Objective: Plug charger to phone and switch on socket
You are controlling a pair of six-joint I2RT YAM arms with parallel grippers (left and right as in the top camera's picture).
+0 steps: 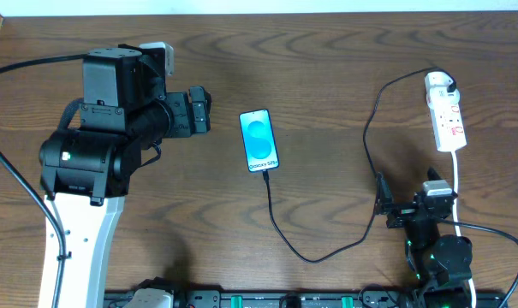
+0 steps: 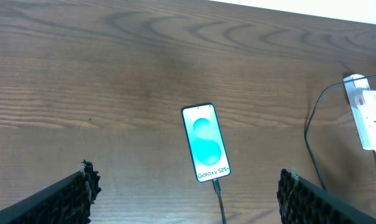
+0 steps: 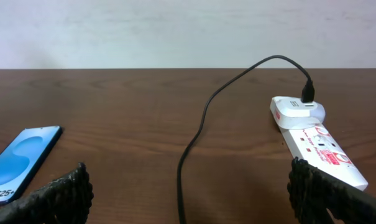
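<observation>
The phone [image 1: 259, 140] lies flat mid-table with its blue "Galaxy S25" screen up; it also shows in the left wrist view [image 2: 206, 142] and the right wrist view [image 3: 21, 163]. The black charger cable [image 1: 286, 236] is plugged into the phone's near end and loops right and up to its white adapter [image 1: 438, 84], which sits in the far end of the white socket strip [image 1: 449, 123]. The strip also shows in the right wrist view [image 3: 321, 146]. My left gripper [image 1: 204, 109] is open and empty, left of the phone. My right gripper [image 1: 385, 204] is open and empty, near the cable, in front of the strip.
The strip's thicker white cord [image 1: 457, 175] runs toward the front edge beside my right arm. A white wall stands behind the table's far edge [image 3: 175, 67]. The left arm's black cable [image 1: 19, 64] trails off the left side.
</observation>
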